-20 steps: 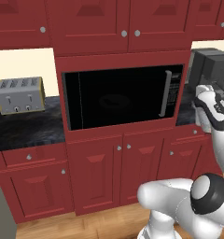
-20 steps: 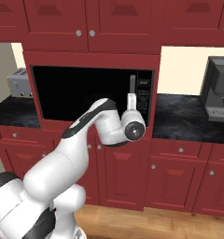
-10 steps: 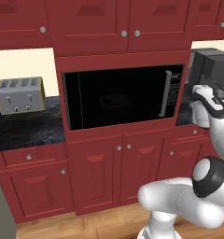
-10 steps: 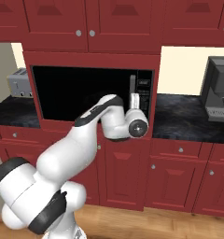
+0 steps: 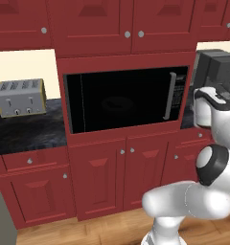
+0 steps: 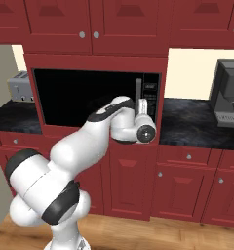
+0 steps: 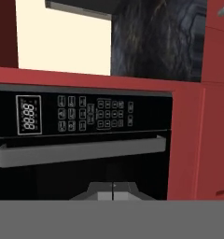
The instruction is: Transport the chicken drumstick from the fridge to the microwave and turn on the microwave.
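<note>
hovering at: i've got the gripper [image 7: 114, 192] right in front of the microwave [image 5: 124, 100], down by its grey handle [image 7: 81, 151], with the button panel [image 7: 93, 113] just beyond in the hand view.
hand state: fingertips pressed together, no gap between them, and nothing pinched there that i can see.
door: it looks shut to me; the dark glass sits flush in the red cabinet front in both base views.
drumstick: i can't pick out the chicken drumstick anywhere. in the left base view there's a faint round shape behind the glass, maybe the turntable, but too dim for me to call meat on it.
my read on progress: empty hand, closed door, wrist parked at the control end, so i judge the carry is likely over and the piece likely inside. that's a guess, not a sighting.
what's left: pressing the start control, as far as i can tell. the display [image 7: 29, 114] shows digits but i can't tell from them if it's running.
hard to read: button labels are too small and blurred, so i can't say which one is start.
cut off: in the right base view the arm's wrist covers the lower part of the handle and panel [image 6: 149, 95], so contact there is unclear.
around it: toaster [image 5: 20, 97] to the left on the dark counter [image 5: 26, 131], coffee machine [image 6: 230, 93] to the right.
</note>
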You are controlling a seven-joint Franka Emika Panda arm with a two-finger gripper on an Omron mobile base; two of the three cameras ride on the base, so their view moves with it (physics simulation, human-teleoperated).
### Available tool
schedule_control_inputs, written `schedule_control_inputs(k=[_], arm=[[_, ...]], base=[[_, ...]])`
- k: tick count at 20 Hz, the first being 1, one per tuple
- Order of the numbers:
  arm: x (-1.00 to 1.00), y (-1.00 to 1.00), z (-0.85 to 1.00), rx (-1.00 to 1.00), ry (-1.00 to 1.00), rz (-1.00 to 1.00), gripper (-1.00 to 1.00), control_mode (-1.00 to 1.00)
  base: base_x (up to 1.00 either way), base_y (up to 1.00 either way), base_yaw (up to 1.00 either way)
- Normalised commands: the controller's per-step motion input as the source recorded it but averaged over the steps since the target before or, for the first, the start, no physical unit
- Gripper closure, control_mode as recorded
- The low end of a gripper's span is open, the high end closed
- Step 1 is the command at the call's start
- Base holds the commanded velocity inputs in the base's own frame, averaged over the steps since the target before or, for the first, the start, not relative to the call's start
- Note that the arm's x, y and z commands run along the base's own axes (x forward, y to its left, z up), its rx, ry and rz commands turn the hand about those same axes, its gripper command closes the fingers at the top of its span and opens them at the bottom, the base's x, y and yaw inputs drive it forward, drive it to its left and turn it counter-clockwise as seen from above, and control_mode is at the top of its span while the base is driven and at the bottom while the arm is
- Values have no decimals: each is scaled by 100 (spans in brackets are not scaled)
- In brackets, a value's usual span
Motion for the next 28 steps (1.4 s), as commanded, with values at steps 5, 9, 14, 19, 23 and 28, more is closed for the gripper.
schedule_control_inputs(k=[5,9,14,19,23,28], arm=[[22,-9,-8,0,0,0,100,-100],[18,-7,-1,0,0,0,100,-100],[21,-5,-11,0,0,0,100,-100],[22,-10,-13,0,0,0,100,-100],[17,-7,-25,0,0,0,100,-100],[14,-3,-21,0,0,0,100,-100]], base=[[0,0,0],[0,0,0],[0,0,0],[0,0,0],[0,0,0],[0,0,0]])
